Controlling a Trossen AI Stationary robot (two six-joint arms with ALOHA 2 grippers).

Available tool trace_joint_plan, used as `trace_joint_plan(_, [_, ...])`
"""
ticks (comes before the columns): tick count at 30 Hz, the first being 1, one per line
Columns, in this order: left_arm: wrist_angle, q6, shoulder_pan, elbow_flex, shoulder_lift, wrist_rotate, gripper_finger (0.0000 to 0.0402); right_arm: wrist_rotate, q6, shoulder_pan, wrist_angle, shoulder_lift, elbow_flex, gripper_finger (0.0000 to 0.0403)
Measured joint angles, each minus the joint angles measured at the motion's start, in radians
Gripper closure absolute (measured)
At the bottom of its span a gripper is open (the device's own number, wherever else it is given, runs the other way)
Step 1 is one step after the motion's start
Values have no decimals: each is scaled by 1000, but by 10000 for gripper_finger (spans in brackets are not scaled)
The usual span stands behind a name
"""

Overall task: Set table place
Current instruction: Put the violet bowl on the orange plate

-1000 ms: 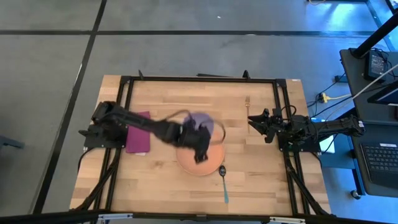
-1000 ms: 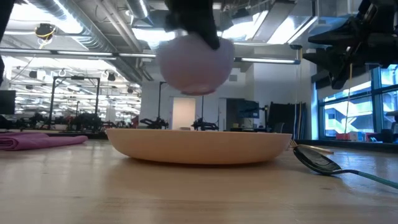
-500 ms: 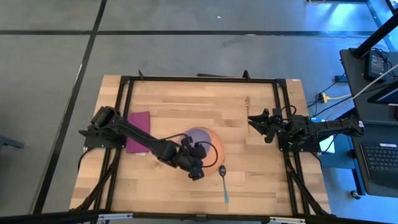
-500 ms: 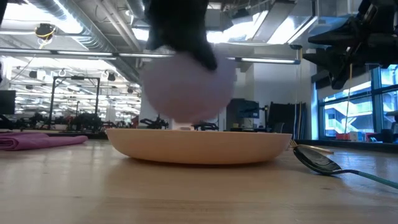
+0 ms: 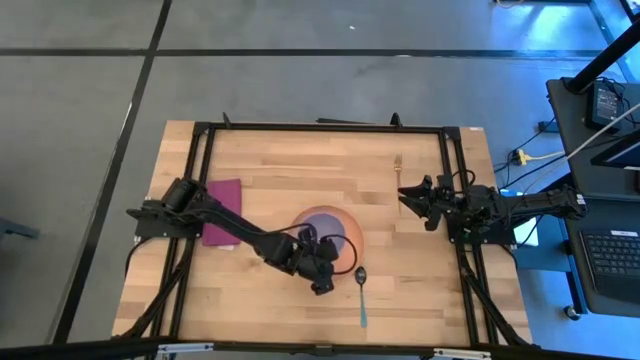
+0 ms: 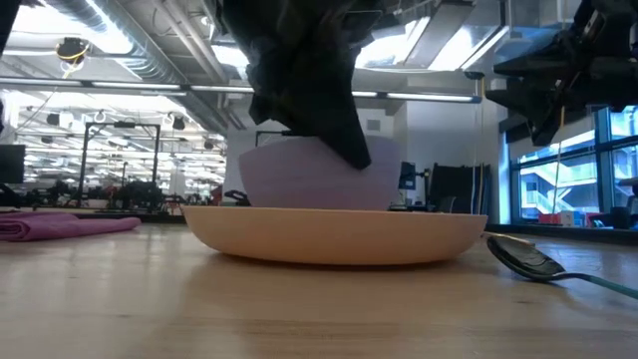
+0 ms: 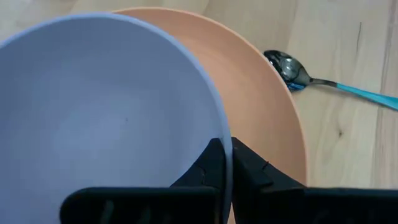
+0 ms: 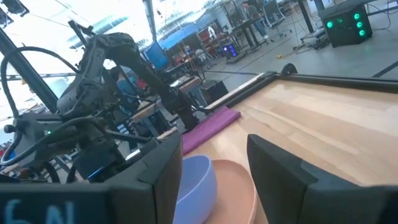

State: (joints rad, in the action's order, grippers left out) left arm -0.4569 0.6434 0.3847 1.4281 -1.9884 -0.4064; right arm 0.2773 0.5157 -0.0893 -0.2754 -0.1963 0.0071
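Note:
The lavender bowl (image 5: 322, 222) sits in the peach-orange plate (image 5: 350, 236) near the table's middle; the low view shows the bowl (image 6: 299, 178) down inside the plate (image 6: 334, 237). My left gripper (image 5: 320, 256) is shut on the bowl's near rim. The teal-handled spoon (image 5: 361, 292) lies just right of the plate. The gold fork (image 5: 398, 166) lies far right. The magenta napkin (image 5: 222, 212) lies flat at the left. My right gripper (image 5: 406, 195) hovers open and empty near the fork, above the table. My left gripper pinches the bowl's rim (image 7: 222, 140) on its near side, one finger inside the bowl and one outside. The fingers come from above, slanting down from the near side. The bowl stands in the plate, mouth up; the plate's rim hides its base.
A black metal frame (image 5: 320, 128) edges the light wood table. Bare wood lies between the plate and the fork and along the near edge. The right wrist view shows the napkin (image 8: 208, 127), bowl (image 8: 196, 177) and plate (image 8: 239, 180) past the open fingers.
My left gripper has gone toward the table's near edge and down with the bowl, staying shut on its rim. The bowl, first held clear above the plate, now sits in it. The plate and spoon have slid slightly toward the table's right.

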Motion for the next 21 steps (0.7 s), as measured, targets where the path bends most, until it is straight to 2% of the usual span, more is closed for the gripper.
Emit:
trace_joint_plan(7, [-5,3,0,-4,2,40,358,0,4,0,2,0,0,221])
trace_joint_plan(16, [-8,-21,-23,1,19,35,315,0,4,0,2,0,0,221])
trace_joint_plan(21, [-67,-24,-26,96,25,35,305,-1,4,0,4,0,0,221])
